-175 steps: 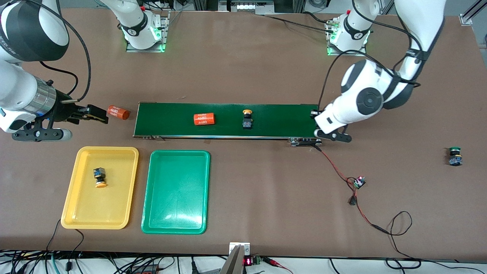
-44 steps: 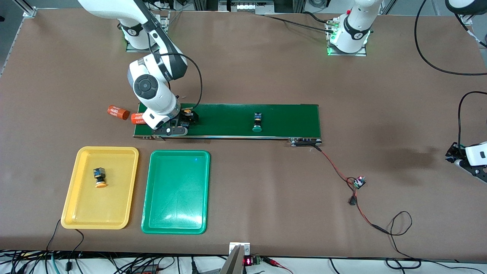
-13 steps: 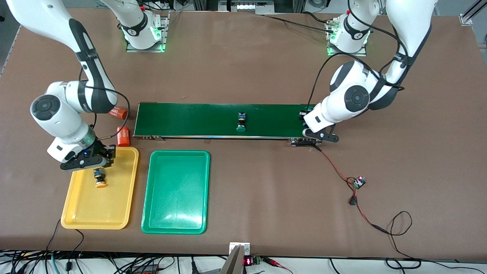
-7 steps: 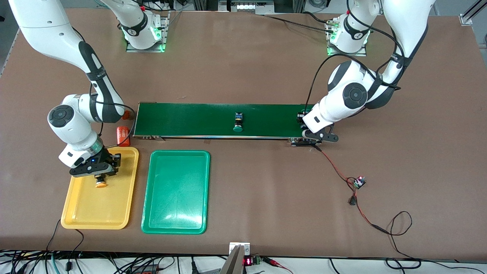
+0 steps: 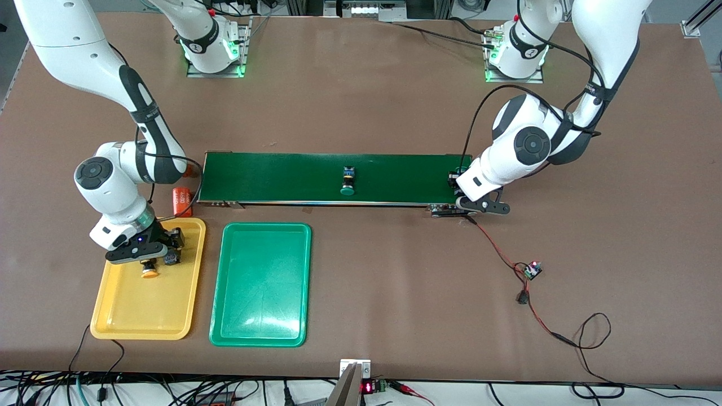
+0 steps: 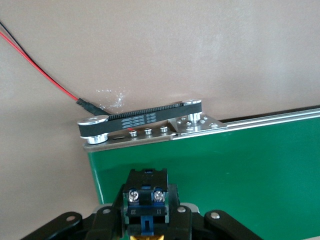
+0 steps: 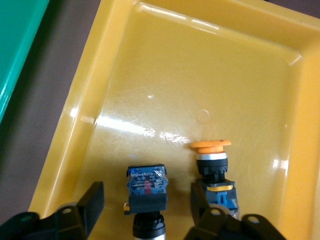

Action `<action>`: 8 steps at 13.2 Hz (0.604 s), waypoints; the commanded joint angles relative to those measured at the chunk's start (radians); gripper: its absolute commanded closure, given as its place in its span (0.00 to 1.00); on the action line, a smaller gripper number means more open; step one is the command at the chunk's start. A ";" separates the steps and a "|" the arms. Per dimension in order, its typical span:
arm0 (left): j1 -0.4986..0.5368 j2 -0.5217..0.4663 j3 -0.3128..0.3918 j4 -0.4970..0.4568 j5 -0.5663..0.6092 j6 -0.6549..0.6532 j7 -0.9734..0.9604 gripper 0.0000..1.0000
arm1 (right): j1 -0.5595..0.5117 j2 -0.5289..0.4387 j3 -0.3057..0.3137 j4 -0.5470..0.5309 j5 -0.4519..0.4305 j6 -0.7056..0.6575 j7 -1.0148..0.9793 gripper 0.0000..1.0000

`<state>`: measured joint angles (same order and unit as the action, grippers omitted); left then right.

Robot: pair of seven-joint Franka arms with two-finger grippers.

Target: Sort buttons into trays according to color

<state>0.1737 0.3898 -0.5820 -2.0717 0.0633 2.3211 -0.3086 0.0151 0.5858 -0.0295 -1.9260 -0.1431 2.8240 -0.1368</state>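
I've come down over the yellow tray (image 5: 113,316). My right gripper (image 7: 145,205) spreads, second button (image 7: 146,186) dropping beside the first (image 7: 212,167). Left gripper (image 6: 146,225) clamps a button (image 6: 145,200) over the conveyor belt (image 5: 271,177). Lifting crookedly could knock the freed one over.

Robotics lab, brown table (image 5: 361,101), mini conveyor belt (image 5: 338,177), loose wiring (image 5: 536,316), aluminium framing

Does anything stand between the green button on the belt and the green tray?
Nothing visible does: only belt edge and bare table lie between button and green tray. The right gripper is over the yellow tray, the left gripper over the belt's end.
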 commanded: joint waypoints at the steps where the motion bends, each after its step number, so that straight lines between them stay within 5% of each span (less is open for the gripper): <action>1: -0.016 0.003 0.008 -0.010 0.039 0.021 -0.001 1.00 | -0.003 -0.010 0.005 0.004 -0.018 0.005 -0.017 0.03; 8: -0.017 0.029 0.021 -0.010 0.043 0.060 0.000 1.00 | 0.078 -0.211 0.023 0.018 0.002 -0.479 0.202 0.03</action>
<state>0.1681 0.4162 -0.5766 -2.0751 0.0861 2.3542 -0.3088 0.0717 0.4437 -0.0098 -1.9027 -0.1431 2.4624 0.0062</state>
